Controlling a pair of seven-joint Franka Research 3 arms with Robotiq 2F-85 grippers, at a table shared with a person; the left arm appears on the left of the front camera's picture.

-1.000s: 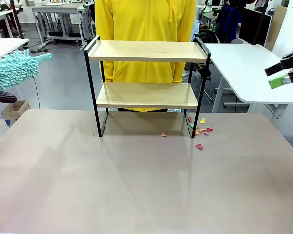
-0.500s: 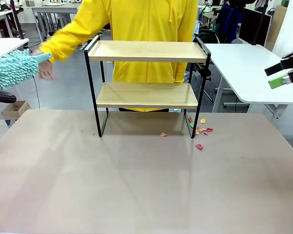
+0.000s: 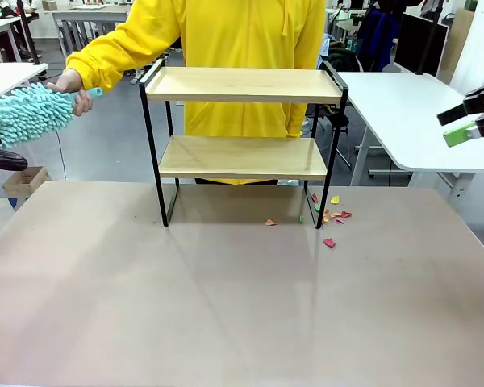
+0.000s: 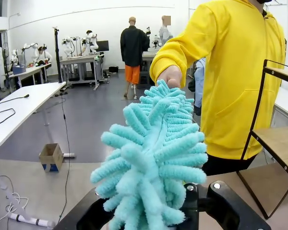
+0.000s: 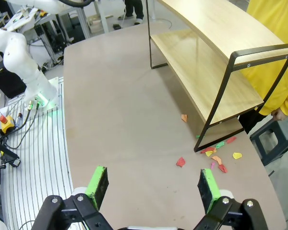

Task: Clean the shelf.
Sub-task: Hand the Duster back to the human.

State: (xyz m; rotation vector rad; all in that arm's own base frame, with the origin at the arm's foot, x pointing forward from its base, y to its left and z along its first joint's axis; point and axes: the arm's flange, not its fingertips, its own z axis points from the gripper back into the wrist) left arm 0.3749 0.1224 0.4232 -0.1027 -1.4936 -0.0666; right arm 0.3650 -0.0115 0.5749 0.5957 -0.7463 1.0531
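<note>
I see the shelf (image 3: 242, 137) upright at the table's (image 3: 226, 298) far edge, scraps (image 3: 331, 219) by its right foot; my left jaws grip the duster (image 4: 151, 158), whose handle the person's hand (image 3: 73, 82) holds; right jaws open

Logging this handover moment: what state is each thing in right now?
duster: clamped in the left gripper, the person's hand on its handle tip
left gripper: shut on the duster
right gripper: open, empty, above the table
hand: gripping the duster's handle
shelf: upright, both boards bare
paper scraps: scattered on the table by the shelf's leg
</note>
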